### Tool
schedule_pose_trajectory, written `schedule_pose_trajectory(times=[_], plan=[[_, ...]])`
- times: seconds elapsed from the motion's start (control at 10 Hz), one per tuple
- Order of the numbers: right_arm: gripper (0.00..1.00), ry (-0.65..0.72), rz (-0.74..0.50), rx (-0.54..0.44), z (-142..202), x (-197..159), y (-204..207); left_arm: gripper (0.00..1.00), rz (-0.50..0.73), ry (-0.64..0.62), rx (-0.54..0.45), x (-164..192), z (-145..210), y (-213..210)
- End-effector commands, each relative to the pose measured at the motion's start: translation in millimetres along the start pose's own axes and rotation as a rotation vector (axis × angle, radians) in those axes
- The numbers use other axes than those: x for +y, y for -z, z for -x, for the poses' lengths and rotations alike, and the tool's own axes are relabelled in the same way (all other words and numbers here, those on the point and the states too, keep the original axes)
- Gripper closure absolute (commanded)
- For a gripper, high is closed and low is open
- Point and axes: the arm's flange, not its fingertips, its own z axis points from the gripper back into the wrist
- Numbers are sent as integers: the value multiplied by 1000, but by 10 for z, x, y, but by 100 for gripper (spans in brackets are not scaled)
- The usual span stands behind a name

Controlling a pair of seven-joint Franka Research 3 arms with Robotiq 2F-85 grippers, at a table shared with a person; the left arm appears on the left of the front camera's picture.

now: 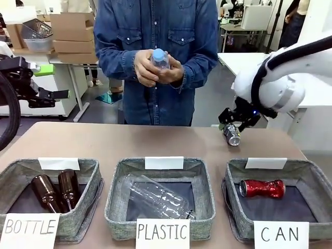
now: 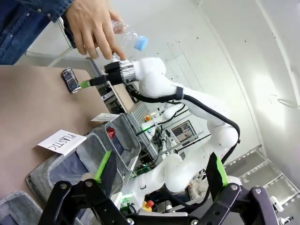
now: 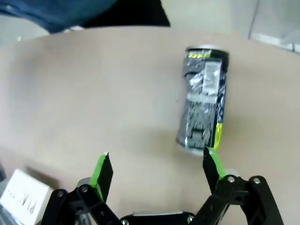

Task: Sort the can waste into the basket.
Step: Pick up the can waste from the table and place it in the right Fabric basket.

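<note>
A dark can (image 1: 232, 136) with a silver top lies on its side on the table behind the basket (image 1: 306, 174) signed "CAN". My right gripper (image 1: 231, 126) hovers just over it, open. In the right wrist view the dark can (image 3: 204, 112) lies just beyond the right fingertip (image 3: 211, 161), outside the gap of the right gripper (image 3: 157, 168). The red crushed can (image 1: 262, 188) lies inside the basket. My left gripper (image 1: 54, 95) hangs raised at the far left, and in its own view the left gripper (image 2: 161, 171) is open and holds nothing.
A person stands at the far side holding a clear plastic bottle (image 1: 161, 59) with a blue cap in both hands. The middle basket (image 1: 116, 192) signed "PLASTIC" holds a clear bottle. The left basket (image 1: 91, 171) signed "BOTTLE" holds two brown glass bottles (image 1: 54, 189).
</note>
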Motion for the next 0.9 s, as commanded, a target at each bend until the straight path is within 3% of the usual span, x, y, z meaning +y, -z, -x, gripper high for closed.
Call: schedule_pose_trajectory(times=[0.0, 0.4, 0.8], plan=[[0, 46, 91, -13, -119, -72, 48, 0, 16, -12, -11, -48, -18, 16], [0, 83, 169, 4, -182, -302, 351, 0, 16, -12, -11, -48, -18, 16], [0, 116, 124, -38, -165, -364, 416, 0, 16, -12, -11, -48, -18, 16]])
